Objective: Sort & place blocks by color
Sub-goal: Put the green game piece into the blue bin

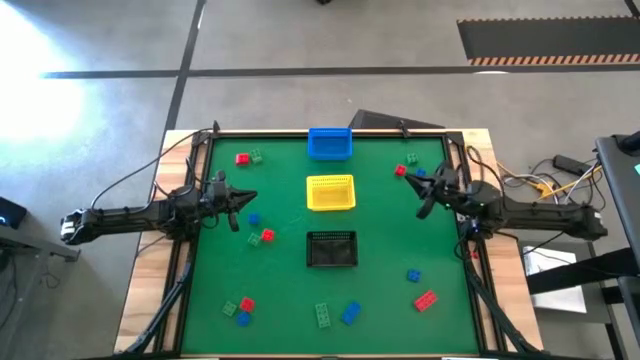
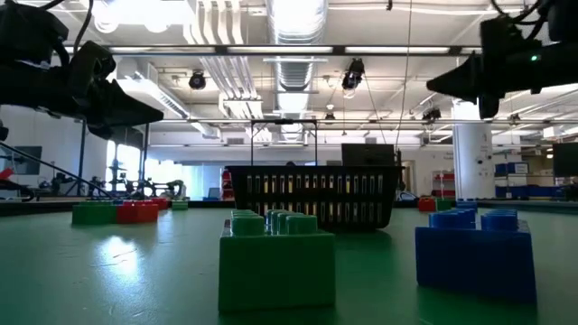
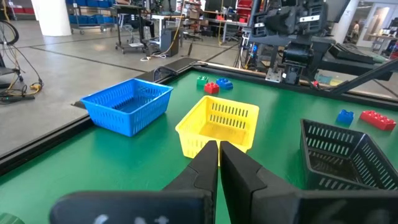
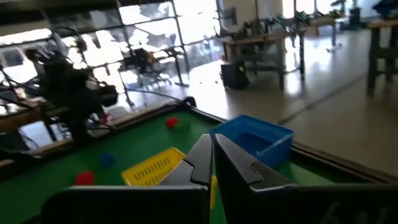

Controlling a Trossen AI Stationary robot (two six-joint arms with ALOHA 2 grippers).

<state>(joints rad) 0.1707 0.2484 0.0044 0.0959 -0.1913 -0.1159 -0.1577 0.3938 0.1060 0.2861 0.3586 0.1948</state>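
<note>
Small red, green and blue blocks lie scattered on the green table: a red one (image 1: 242, 158) and a green one (image 1: 257, 156) at the far left, a blue one (image 1: 254, 219) and a red one (image 1: 267, 236) at mid left, a green one (image 1: 323, 315) and a blue one (image 1: 350, 314) near the front edge, and a red one (image 1: 425, 299) at the near right. My left gripper (image 1: 250, 197) hovers shut above the left side, fingers together (image 3: 219, 149). My right gripper (image 1: 412, 183) hovers shut above the far right, high over the table, and holds nothing (image 4: 211, 142).
Three mesh baskets stand in a row down the table's middle: blue (image 1: 329, 143) at the far edge, yellow (image 1: 330, 192) in the centre, black (image 1: 331, 249) nearer. A raised dark frame (image 1: 200, 160) borders the table. Cables trail off the right side (image 1: 530, 182).
</note>
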